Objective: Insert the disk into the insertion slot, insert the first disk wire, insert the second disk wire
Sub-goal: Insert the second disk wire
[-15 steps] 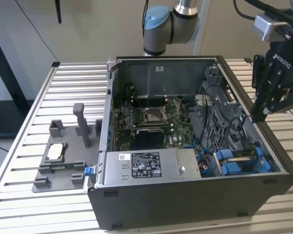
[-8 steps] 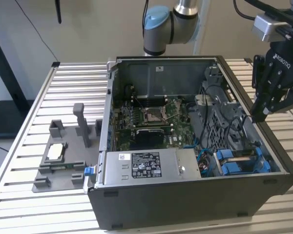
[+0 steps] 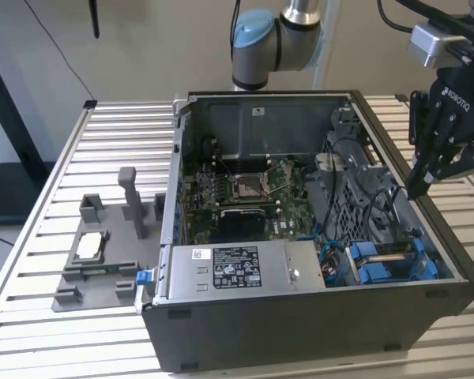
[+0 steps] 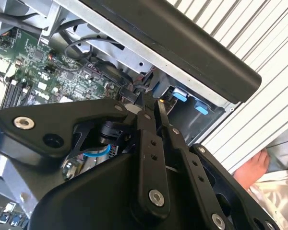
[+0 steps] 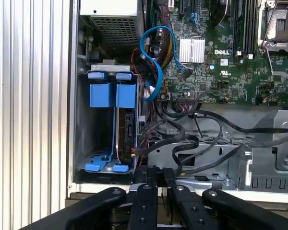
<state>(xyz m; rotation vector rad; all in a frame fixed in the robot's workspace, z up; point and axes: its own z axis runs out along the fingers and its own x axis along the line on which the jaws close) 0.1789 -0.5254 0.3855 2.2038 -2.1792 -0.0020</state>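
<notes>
Slats of a metal table (image 3: 39, 237) are running under an open black computer case (image 3: 300, 332) in the exterior view, and a grey fixture (image 3: 103, 264) is lying on the table at the exterior view's left, just beside the case. Inside the case a green circuit board (image 3: 245, 189) is lying flat, with a silver box (image 3: 237, 268) bearing a white label along the near wall. The insertion slot (image 3: 403, 249) is sitting in the case's near corner at the exterior view's right, with blue plastic showing in it. The gripper (image 3: 420, 188) is hanging above the case's wall on that side, higher than the slot and apart from it, its fingers pressed together on nothing. In the second wrist view the gripper (image 4: 152, 101) is pointing toward the slot (image 4: 180, 96), whose blue tabs are peeking out under the case's dark rim, while the circuit board (image 4: 53, 72) is lying beyond and a person's hand (image 4: 252, 168) with a pale sleeve (image 4: 283, 191) is resting at the table's edge. In the first wrist view the gripper (image 5: 156, 171) is hovering over the case wall, clear of the slot (image 5: 84, 124). Two blue frames are standing side by side there, and the disk (image 5: 128, 127) appears to be sitting on edge inside, though only a dark strip of it is showing. A blue cable (image 5: 156, 62) is looping beside the slot, and black cables (image 5: 197, 139) are trailing across the metal floor toward the circuit board (image 5: 221, 62).
</notes>
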